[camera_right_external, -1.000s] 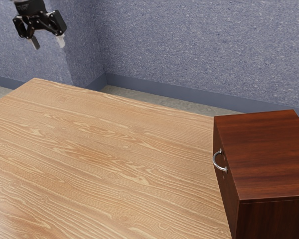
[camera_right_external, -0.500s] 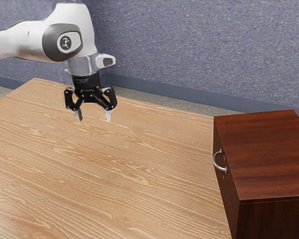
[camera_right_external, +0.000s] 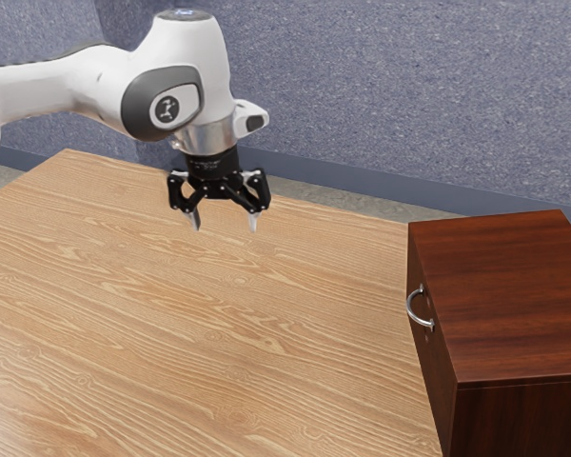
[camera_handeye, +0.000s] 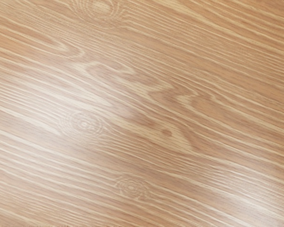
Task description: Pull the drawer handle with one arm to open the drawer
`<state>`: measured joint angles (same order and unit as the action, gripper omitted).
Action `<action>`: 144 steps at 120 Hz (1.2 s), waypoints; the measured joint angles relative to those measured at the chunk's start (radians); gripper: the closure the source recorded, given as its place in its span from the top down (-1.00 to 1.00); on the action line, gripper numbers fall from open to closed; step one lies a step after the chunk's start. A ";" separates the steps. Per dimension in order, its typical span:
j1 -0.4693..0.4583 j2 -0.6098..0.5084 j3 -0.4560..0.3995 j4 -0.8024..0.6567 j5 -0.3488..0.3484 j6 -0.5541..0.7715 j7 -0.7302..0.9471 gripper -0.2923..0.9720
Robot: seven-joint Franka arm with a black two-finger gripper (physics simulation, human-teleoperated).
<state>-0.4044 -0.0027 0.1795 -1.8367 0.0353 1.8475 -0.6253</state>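
Walls: speckled blue-grey textured wall (camera_right_external: pixel 409 86), evenly lit.
Skirting: dark slate-blue baseboard strip (camera_right_external: pixel 381 181) along the wall's foot.
Floor: pale beige-grey floor (camera_right_external: pixel 343 198), between baseboard and table.
Furniture: broad light oak-grain wooden table (camera_right_external: pixel 171 314), wavy grain and knots (camera_handeye: pixel 85 124).

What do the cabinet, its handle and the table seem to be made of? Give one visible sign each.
Cabinet: dark reddish wood, apparently varnished; fine streaked grain. Handle: probably polished metal; silvery with bright glints. Table: pale wood, perhaps laminate; bold wavy grain, knots, soft sheen.
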 joint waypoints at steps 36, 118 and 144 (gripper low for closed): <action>-0.018 -0.004 -0.004 -0.026 -0.040 0.019 -0.166 0.54; -0.031 0.097 -0.164 -0.121 -0.069 0.371 -0.363 0.54; -0.031 0.169 -0.172 -0.085 -0.094 0.435 -0.393 0.54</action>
<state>-0.4353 0.1661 0.0078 -1.9215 -0.0583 2.2828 -1.0183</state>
